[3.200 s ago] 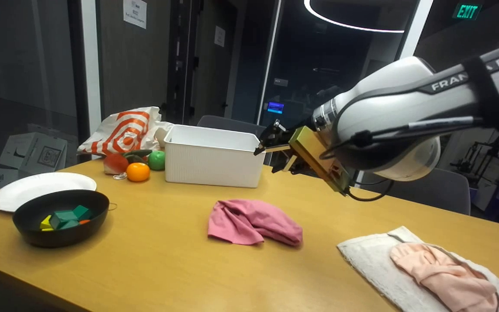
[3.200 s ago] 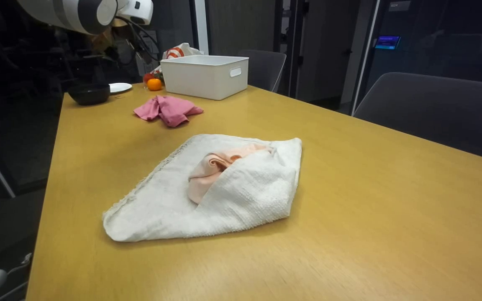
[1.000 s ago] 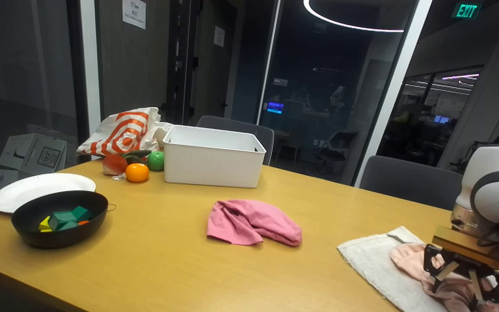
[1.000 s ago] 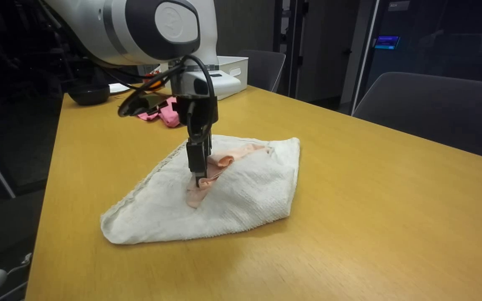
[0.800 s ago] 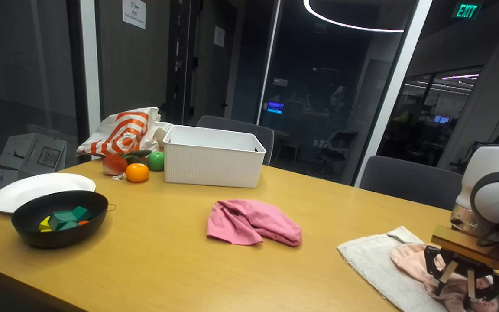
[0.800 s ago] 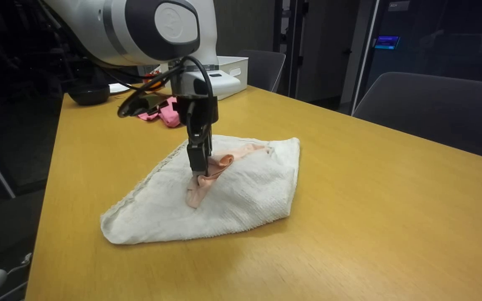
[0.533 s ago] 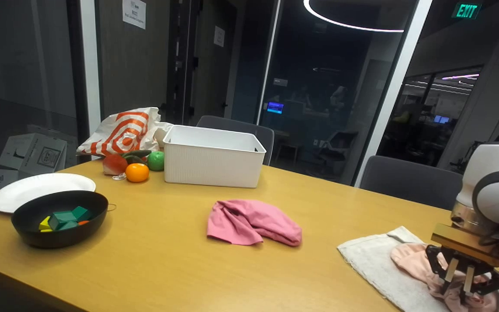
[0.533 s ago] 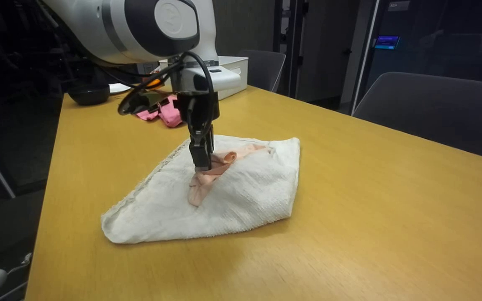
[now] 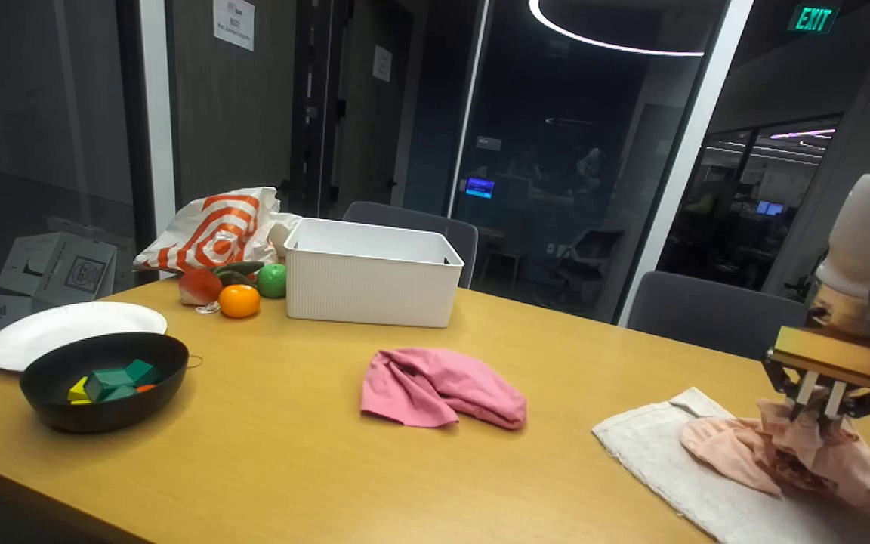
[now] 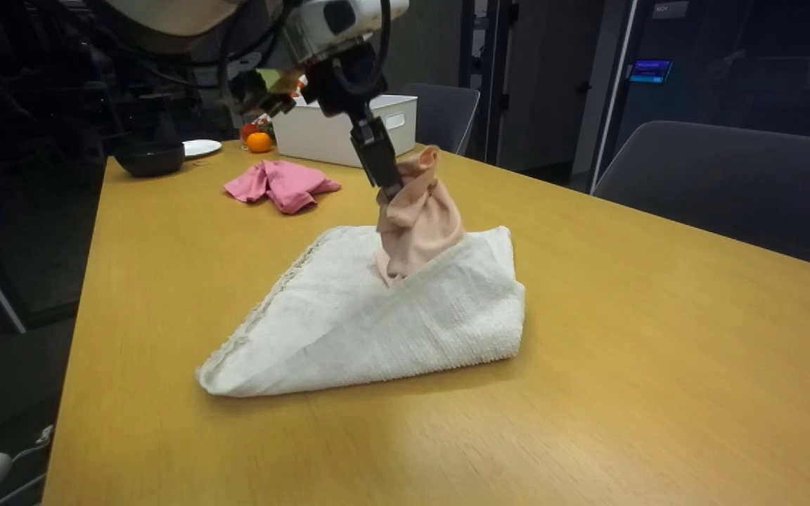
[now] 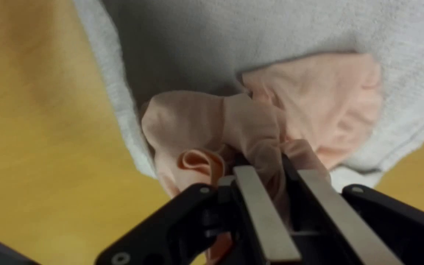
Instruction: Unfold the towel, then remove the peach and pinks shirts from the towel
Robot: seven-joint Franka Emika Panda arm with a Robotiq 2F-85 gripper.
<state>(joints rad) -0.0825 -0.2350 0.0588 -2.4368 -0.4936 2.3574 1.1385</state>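
Shirt (image 11: 248, 121) between fingers (image 10: 377, 154); towel (image 10: 405, 337) beneath

The white arm (image 9: 867, 234) has black cables (image 10: 385, 31), a golden plate (image 9: 829, 352) and black jaws with pale strips (image 11: 264, 213).

towel (image 10: 405, 330), pink shirt (image 9: 442, 389), bin (image 9: 371, 287) on table (image 9: 291, 461)

The place is looking like an office meeting room: in both exterior views, plain dark grey chairs (image 9: 718, 316) are standing along a long yellow-brown wooden table (image 9: 276, 453), and tall dark glass walls (image 9: 571, 98) are rising behind. In an exterior view, a green-lettered EXIT sign (image 9: 813, 19) is glowing at upper right, a white printed paper notice (image 9: 234, 23) is showing at upper left, and a small rectangular blue-lit screen (image 9: 479, 187) is shining above centre.
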